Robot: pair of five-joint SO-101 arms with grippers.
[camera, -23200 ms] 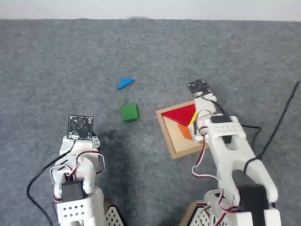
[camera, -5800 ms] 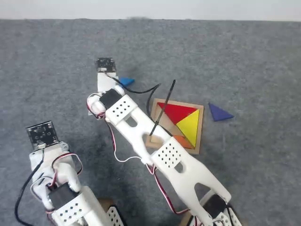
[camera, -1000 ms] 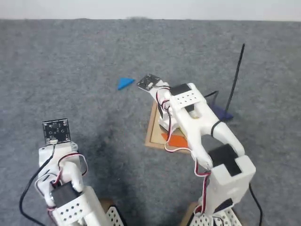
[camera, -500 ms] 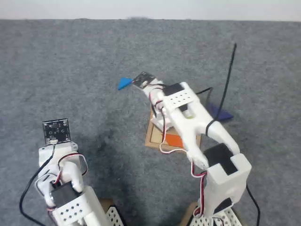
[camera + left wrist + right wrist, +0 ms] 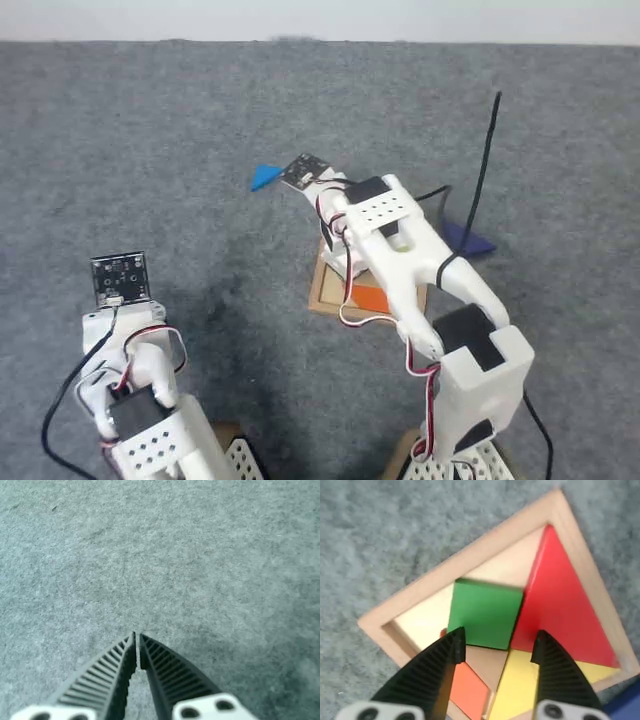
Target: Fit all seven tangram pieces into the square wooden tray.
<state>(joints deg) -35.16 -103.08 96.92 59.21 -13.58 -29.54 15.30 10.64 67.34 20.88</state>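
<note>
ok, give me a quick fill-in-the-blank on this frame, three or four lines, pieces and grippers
1. The square piece in the wooden tray is ____ in colour.
2. The left gripper is ____ above the carpet.
3. The right gripper hangs ____ over the tray.
4. The light blue triangle lies ____ the tray, not inside it.
Missing words: green; shut; open; outside.

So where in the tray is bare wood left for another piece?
Bare wood borders the green square on two sides, toward the tray rim, plus a gap between it, the orange piece and yellow triangle. The side by the red triangle is full.
</note>
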